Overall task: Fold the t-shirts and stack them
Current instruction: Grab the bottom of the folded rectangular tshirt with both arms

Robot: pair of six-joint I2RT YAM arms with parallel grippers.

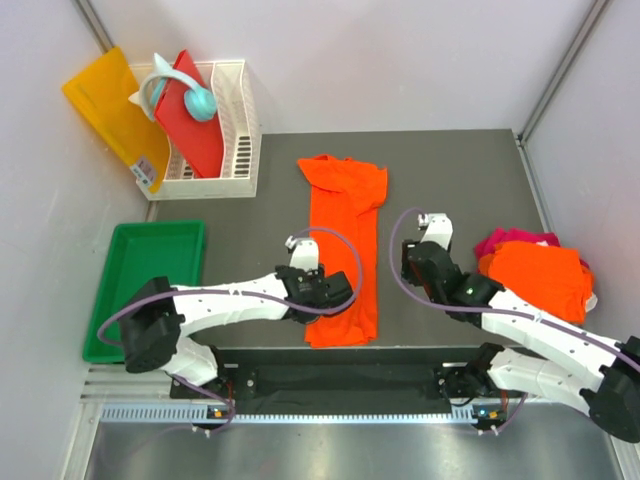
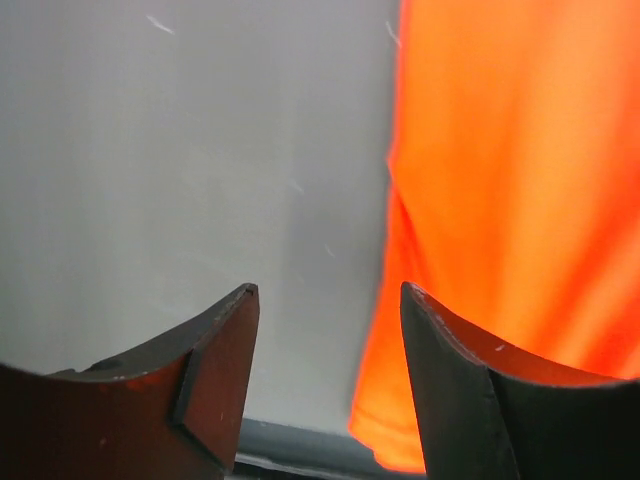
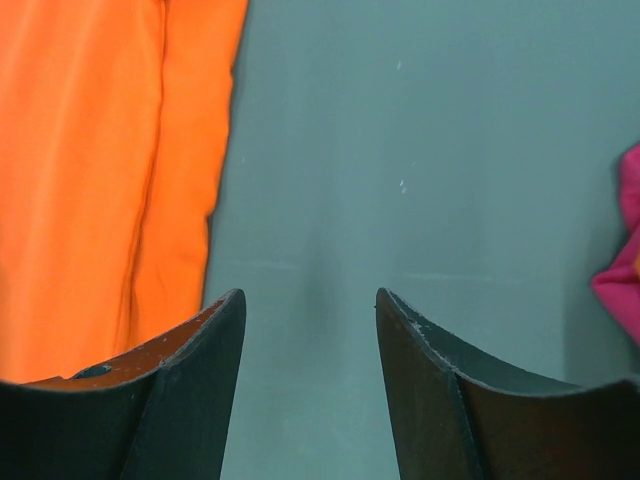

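Pile of t-shirts (image 1: pixel 538 272), pink beneath orange

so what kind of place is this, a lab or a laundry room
Most likely a robot lab test cell: the left arm and right arm are bolted at the edge of a walled-in table, with an orange t-shirt and a green tray set out as props.
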